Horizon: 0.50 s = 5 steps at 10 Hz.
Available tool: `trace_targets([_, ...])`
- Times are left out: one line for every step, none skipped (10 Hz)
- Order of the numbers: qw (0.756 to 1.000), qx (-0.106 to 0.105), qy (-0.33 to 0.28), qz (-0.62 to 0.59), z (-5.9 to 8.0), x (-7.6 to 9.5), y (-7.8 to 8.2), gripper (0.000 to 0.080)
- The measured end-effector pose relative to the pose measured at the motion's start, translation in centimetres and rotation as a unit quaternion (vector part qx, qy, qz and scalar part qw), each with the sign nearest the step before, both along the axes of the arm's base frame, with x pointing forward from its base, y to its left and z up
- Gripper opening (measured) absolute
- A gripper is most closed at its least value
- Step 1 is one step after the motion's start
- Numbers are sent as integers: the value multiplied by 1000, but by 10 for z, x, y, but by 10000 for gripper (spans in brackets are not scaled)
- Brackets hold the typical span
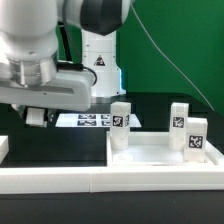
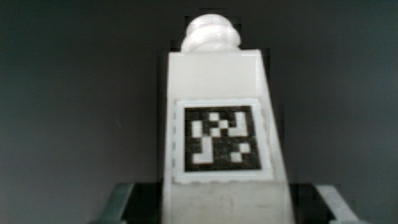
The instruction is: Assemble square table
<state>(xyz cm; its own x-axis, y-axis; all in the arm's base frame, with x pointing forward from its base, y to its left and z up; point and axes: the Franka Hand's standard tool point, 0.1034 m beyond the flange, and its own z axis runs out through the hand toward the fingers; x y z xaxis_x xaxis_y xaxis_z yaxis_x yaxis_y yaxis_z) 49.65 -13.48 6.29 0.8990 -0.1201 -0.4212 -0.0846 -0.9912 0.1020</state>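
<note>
1. Gripper (image 2: 217, 205) state: the wrist view shows a white leg (image 2: 217, 115) standing between the two dark fingers (image 2: 128, 200), which press against its sides at its near end, so the jaws are pinching this leg.
2. Held leg: it runs straight away from the gripper, with a black-white tag (image 2: 221, 137) on the face toward the camera and a rounded peg (image 2: 212, 33) at its far tip.
3. Tabletop (image 1: 160, 152): in the exterior view the white square piece lies low on the black table, well off to the exterior view's right of the gripper.
4. Other legs: three tagged legs (image 1: 120, 125) (image 1: 179, 121) (image 1: 194, 138) stand upright on the tabletop.
5. Marker board (image 1: 88, 120): it lies flat behind, beside the robot's base.
6. Border rail (image 1: 110, 180): the long white rail lies along the front of the table.
</note>
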Motion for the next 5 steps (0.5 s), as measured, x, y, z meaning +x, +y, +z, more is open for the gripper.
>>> trace_targets([1000, -5, -15, -6, 7, 5, 10, 290])
trace_targets([999, -12, -46, -4, 12, 16, 17, 290])
trace_targets([998, -15, -63, -2, 16, 22, 23, 290])
trace_targets([994, -22, -105, 10, 17, 33, 25, 290])
trace_targets([990, -27, -137, 14, 15, 33, 24, 290])
